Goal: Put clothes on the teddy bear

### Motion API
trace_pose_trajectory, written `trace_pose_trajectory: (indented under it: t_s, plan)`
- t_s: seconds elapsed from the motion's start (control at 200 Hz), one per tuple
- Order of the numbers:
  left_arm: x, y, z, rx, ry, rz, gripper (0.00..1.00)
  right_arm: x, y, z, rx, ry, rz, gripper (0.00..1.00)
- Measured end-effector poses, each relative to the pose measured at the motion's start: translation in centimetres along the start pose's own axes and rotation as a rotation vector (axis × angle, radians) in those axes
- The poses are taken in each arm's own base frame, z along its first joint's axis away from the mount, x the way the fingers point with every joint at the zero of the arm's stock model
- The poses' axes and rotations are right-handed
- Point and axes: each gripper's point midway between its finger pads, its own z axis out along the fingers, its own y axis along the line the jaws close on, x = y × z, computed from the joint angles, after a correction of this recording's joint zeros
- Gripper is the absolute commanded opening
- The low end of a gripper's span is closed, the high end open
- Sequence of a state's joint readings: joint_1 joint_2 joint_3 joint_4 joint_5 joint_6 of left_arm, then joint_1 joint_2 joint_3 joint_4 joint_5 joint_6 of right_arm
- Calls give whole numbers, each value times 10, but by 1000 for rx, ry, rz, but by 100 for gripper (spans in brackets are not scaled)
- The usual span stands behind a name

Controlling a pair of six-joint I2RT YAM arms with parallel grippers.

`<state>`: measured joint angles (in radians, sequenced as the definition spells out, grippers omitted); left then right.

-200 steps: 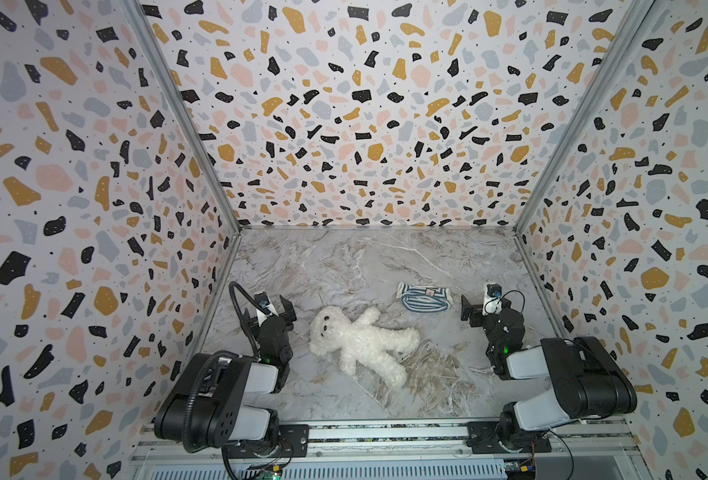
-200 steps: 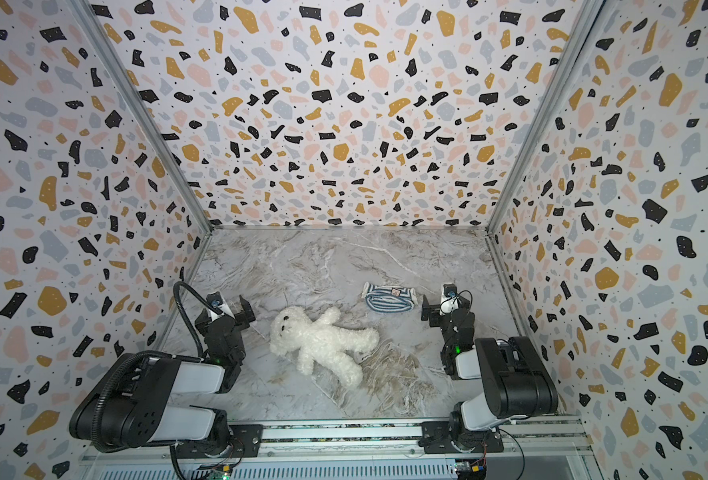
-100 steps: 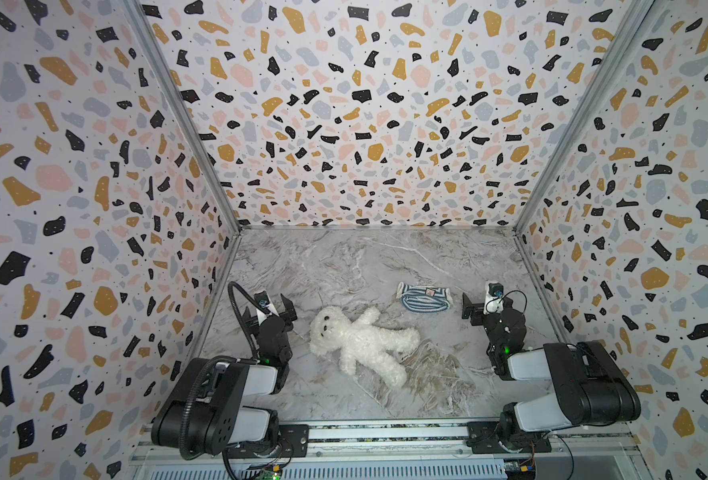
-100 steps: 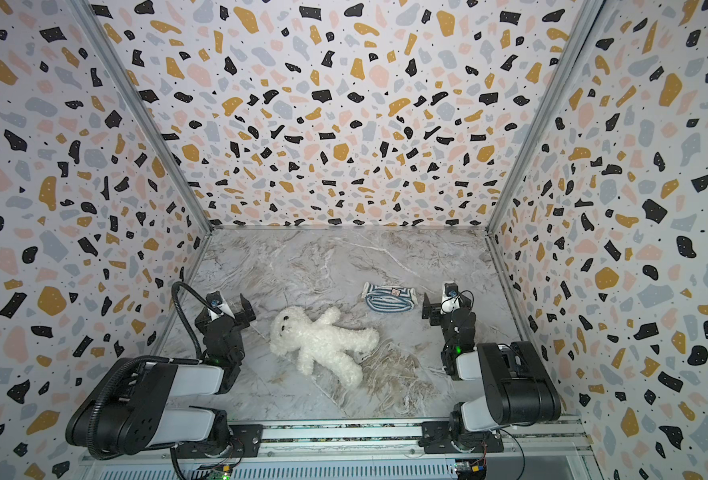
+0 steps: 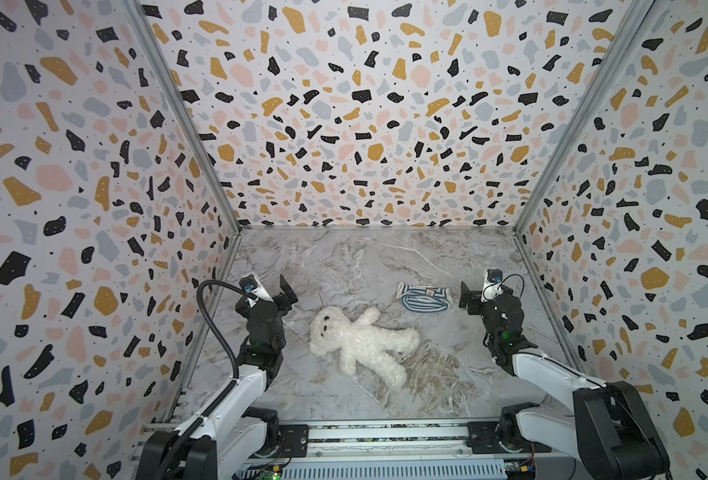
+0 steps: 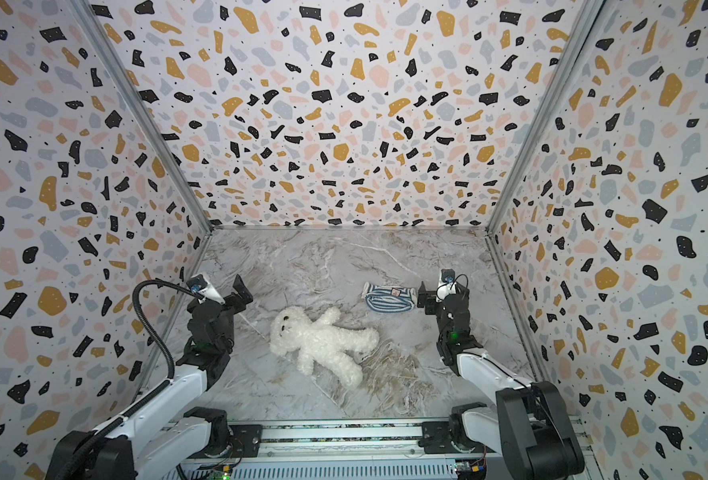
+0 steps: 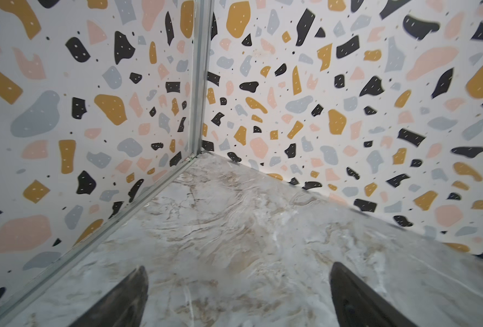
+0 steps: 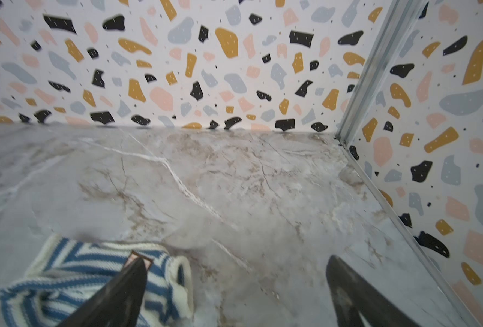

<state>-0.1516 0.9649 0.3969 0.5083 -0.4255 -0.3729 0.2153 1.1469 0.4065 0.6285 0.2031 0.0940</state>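
Along the near edge of the marble worktop (image 5: 344,257) runs a metal rail (image 5: 385,432) on which both arms are mounted. The left arm (image 5: 244,386) follows the left edge and the right arm (image 5: 551,374) the right edge, each with its elbow folded back near the rail and its forearm reaching toward the far edge, wrist low over the surface. Between them, in the near half of the worktop, the teddy bear (image 5: 364,343) lies on its back in both top views, face up, head toward the left edge, legs splayed toward the near right, apart from both grippers. Farther back, the left gripper (image 5: 271,293) is empty with its jaws spread wide. The left wrist view shows its dark fingers (image 7: 127,297) far apart over bare marble, pointed at the far left corner. The right gripper (image 5: 479,297) is just as widely spread and holds nothing. It sits just beside the striped shirt (image 5: 425,297), which lies crumpled right of the middle with its badge (image 5: 430,292) facing up. The right wrist view alone shows the blue and cream knit up close, with one finger (image 8: 121,291) crossing the shirt's edge; whether it touches cannot be told. Terrazzo-patterned walls (image 5: 364,124) stand along the left, right and far edges.
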Motion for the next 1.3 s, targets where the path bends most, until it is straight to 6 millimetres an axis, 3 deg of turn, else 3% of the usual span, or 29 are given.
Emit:
trace_pose_trajectory:
  t_s: [0.125,0.19,0.435,0.631,0.756,0.856,0.996,1.301]
  plan:
    - [1,-29,3,76,148,-85,100,-14,26,-7,-78,55,52,99]
    - [16,-50,-6,152,245,-108,100,-14,55,-13,-177,102,55,99]
    - [87,-115,-90,444,575,-144,100,9,184,-57,-656,316,21,99]
    - [137,-133,-141,555,760,-192,100,52,241,-85,-892,499,-14,99]
    - [158,-136,-152,560,825,-215,100,74,259,-96,-960,574,-34,92]
    - [165,-139,-154,557,844,-235,99,80,268,-106,-1002,598,-39,83]
    - [167,-143,-152,556,844,-259,96,86,278,-121,-1043,618,-46,78]
    - [173,-144,-135,512,821,-224,96,126,285,-162,-1085,723,-51,73]
